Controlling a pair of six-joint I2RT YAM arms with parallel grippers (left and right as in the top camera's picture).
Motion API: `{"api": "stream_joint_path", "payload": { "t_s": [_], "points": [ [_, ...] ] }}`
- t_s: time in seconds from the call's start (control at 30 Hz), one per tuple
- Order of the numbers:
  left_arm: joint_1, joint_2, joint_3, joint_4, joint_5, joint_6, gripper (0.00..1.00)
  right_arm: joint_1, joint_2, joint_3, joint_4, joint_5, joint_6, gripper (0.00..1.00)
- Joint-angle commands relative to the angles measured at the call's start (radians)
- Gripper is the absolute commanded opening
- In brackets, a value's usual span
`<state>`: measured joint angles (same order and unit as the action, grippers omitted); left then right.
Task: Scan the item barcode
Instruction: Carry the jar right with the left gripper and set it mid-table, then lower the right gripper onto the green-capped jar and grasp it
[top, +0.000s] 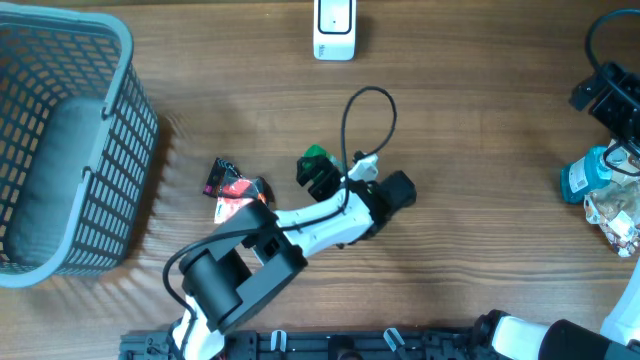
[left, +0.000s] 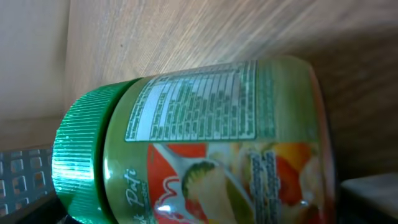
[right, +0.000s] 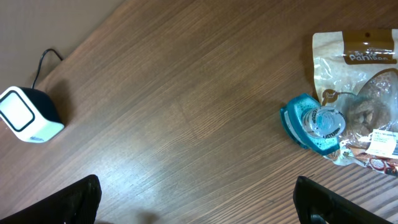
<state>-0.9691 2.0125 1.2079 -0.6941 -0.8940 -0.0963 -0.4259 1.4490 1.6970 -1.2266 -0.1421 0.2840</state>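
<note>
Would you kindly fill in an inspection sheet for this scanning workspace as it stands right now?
Surface: wooden table, brown grain.
Job's things: green-lidded jar lying on its side at the left gripper; white scanner at the far edge.
Clutter: grey basket on the left; red and black packet near it; blue container against a snack bag on the right.
Grippers: left gripper open at the jar, contact cannot be told; right gripper open, nothing between its fingers.
Cables: black cable looping off the left arm; scanner cord.
Surroundings: nothing seen.
</note>
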Motion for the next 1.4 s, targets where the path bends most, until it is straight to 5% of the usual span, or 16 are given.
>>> {"api": "stream_joint_path", "payload": {
  "t_s": [0.0,0.47,0.6,0.77,0.93,1.1,1.37],
  "points": [
    [-0.065,0.011,-0.005,-0.001,0.025,-0.017,1.00,0.004,0.007,0.003,-0.002,-0.017,0.006,0.99],
    [-0.133,-0.114,0.121,-0.003,0.061,-0.075,1.00,0.004,0.007,0.002,-0.002,-0.017,0.004,0.99],
    [-0.132,-0.185,0.128,-0.002,0.177,-0.078,1.00,0.004,0.007,0.002,-0.003,-0.016,0.003,0.99],
    [-0.105,-0.284,0.128,-0.001,0.179,-0.193,1.00,0.005,0.011,-0.010,-0.017,-0.054,-0.046,1.00],
    [0.074,-0.468,0.128,-0.010,0.278,-0.330,1.00,0.052,0.051,-0.011,-0.093,0.087,0.088,1.00],
    [0.390,-0.695,0.128,-0.013,0.719,-0.135,1.00,0.104,0.053,-0.011,-0.096,0.005,0.081,1.00],
    [0.652,-0.840,0.128,-0.026,0.775,-0.119,1.00,0.453,0.154,-0.014,-0.157,0.175,0.081,1.00]
  ]
}}
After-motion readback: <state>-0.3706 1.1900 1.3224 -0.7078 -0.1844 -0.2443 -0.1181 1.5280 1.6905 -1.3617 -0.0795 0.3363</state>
